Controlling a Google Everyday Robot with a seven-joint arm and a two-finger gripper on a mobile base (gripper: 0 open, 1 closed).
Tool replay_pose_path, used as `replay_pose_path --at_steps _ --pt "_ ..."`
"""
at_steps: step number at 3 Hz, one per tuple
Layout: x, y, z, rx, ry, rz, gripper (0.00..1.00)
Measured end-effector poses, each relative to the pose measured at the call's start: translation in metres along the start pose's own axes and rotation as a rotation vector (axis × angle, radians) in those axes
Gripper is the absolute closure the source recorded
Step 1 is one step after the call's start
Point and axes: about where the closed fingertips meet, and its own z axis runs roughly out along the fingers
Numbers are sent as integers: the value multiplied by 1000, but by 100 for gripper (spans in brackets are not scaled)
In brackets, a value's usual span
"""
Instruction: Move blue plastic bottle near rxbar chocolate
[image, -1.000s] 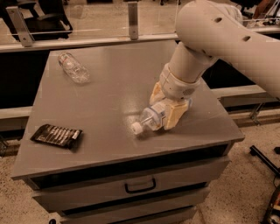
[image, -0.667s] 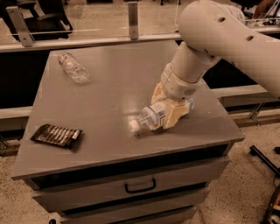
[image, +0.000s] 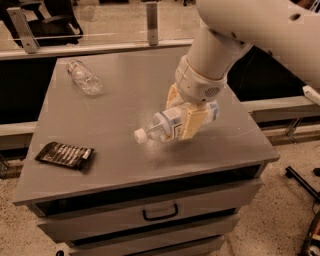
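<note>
Two bottles and one bar are being shown on a grey tabletop (image: 120, 100) that sits above a set of drawers. The blue plastic bottle (image: 159, 126) is being held on its side, right of the tabletop's middle. The gripper (image: 183, 118) is being raised with it by a thick white arm, and the tan jaws are being clamped across the bottle's labelled body, one at the far side and one at the near side. It is probably being gripped across its narrow width so that it can be carried sideways without rolling. Its long axis is being held on a slant from upper right to lower left. The white cap is being pointed lower left, roughly towards the rxbar chocolate (image: 65, 155), which is lying flat near the front left corner, well apart. The bottle is raised slightly off the surface. A smaller clear bottle (image: 84, 77) is lying at the far left.
</note>
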Motion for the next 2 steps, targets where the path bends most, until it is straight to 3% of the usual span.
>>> replay_pose_path --at_steps 1,2 --pt "-32 -13 -24 -21 -35 54 69" --pt "-79 -27 -34 -17 -87 86 85"
